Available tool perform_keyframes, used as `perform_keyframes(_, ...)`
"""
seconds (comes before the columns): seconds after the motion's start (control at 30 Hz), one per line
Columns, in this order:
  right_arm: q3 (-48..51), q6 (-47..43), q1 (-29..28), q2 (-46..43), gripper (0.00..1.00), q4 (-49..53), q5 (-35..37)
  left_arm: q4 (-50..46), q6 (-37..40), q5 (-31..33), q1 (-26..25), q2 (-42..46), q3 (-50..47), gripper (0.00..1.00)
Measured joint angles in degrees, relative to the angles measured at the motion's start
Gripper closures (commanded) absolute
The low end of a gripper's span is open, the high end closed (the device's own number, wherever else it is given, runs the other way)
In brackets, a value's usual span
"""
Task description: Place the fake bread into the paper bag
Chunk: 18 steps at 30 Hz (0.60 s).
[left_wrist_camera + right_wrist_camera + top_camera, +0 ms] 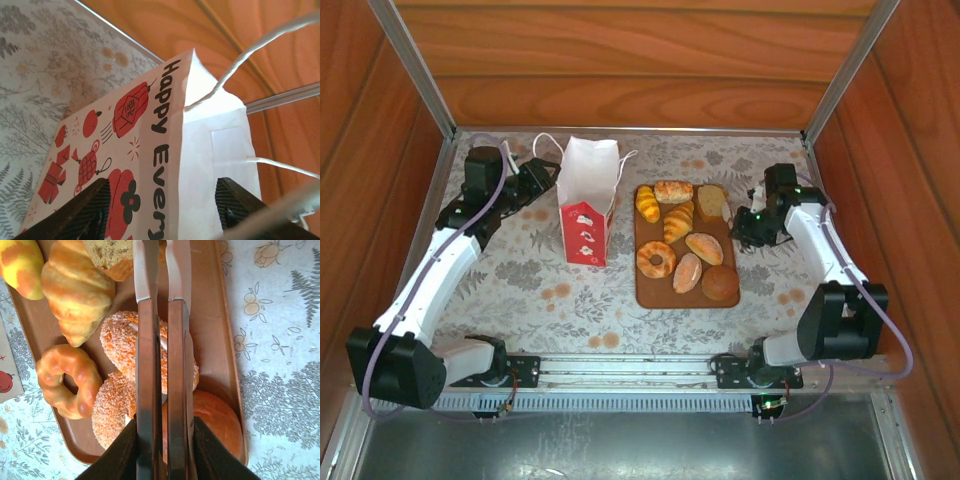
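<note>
The paper bag (pixel 588 205) stands upright on the flowered surface (pixel 520 280), just beside the left end effector (pixel 542 178). In the left wrist view its fingers (pixel 85 210) stand wide apart with the bag's top between them; whether they press it I cannot tell. The right end effector (pixel 752 222) is clamped narrow on tongs (pixel 150 365), their two arms almost together. Ahead of it, under the tongs, the fake bread (pixel 680 240) lies on a brown tray (pixel 642 290). The overhead view takes in the whole trayful. The right wrist view shows sugar grains on two rolls (pixel 120 335) beside a ring doughnut (pixel 67 380).
</note>
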<state>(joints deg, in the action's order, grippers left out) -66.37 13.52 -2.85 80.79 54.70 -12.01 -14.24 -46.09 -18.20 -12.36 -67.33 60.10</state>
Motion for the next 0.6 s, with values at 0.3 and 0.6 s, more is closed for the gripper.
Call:
perform_keyframes(0.3,-6.8,-1.0,-0.1,-8.0,0.97,5.0,1.0,-2.2,1.3,-0.3,0.4,4.4,0.9,0.33)
perform_keyframes(0.6,-20.2,-0.5,-4.2,-11.1,0.99,9.0,0.0,-2.5,1.2,-3.1,0.4,3.1,0.9,0.34)
